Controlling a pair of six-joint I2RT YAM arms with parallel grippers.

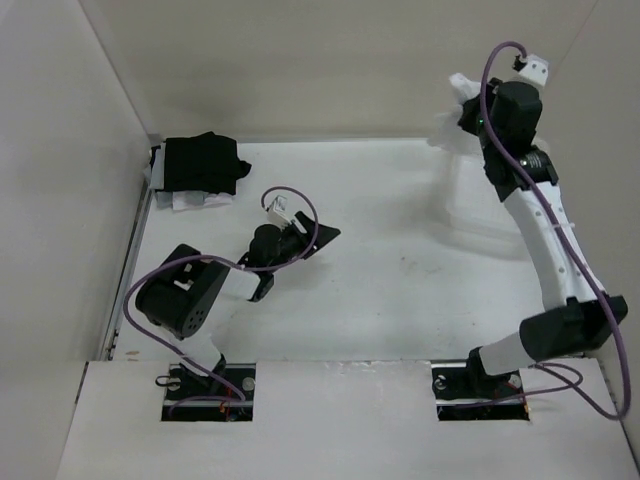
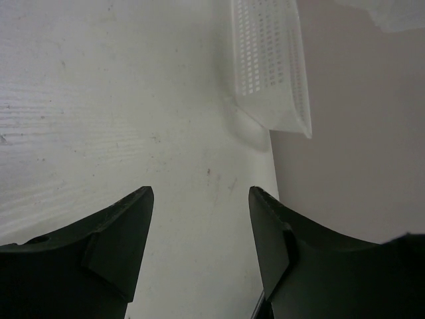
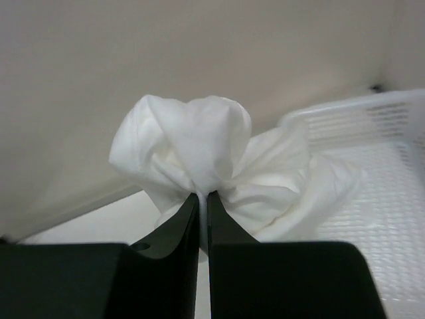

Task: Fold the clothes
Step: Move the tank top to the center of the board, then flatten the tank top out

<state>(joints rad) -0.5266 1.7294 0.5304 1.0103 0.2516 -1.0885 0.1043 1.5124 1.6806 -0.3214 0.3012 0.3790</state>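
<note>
The right gripper (image 3: 203, 194) has its two dark fingers pressed almost together, with only a sliver of gap between them, and it pinches a fold of the clothes (image 3: 192, 139). They are soft thin white fabric, bunched into a rounded puff that billows just above the fingertips, with looser folds spilling toward 4 o'clock. The bundle is lifted into the air in front of the pale back wall, at about 1 o'clock of the table (image 1: 400, 260) as the overhead camera sees it, where the right arm stretches far out to the corner. In the right wrist view, the white lattice basket (image 3: 385, 119) lies at 3 o'clock of the fabric, and the lower folds hang in front of its near rim; whether they touch it cannot be told. The left gripper (image 2: 199, 193) stands moderately open, a clear gap between its fingers, and it holds nothing, with only bare table showing between them. It sits low over the left half of the table, pointing roughly toward 2 o'clock, well apart from the clothes. A stack of black folded garments (image 1: 205, 162) rests at the table's 10 o'clock corner, with some white cloth showing under its near edge.
</note>
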